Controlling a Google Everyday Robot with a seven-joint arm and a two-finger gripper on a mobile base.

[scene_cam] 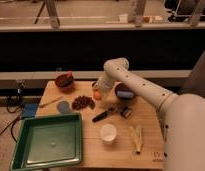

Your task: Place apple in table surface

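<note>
The apple (97, 94) is small, round and orange. It sits in my gripper (98, 91) at the end of the white arm (141, 90), which reaches in from the right. The gripper is shut on the apple and holds it low over the light tan table surface (91, 152), just right of the pile of brown nuts (83, 102). I cannot tell whether the apple touches the wood.
A green tray (46, 142) fills the front left. A white cup (108, 133), a black-handled tool (102, 116), a yellowish husk (137, 138), a small metal cup (63, 106), a red-brown bowl (64, 80) and a purple bowl (123, 91) stand on the table.
</note>
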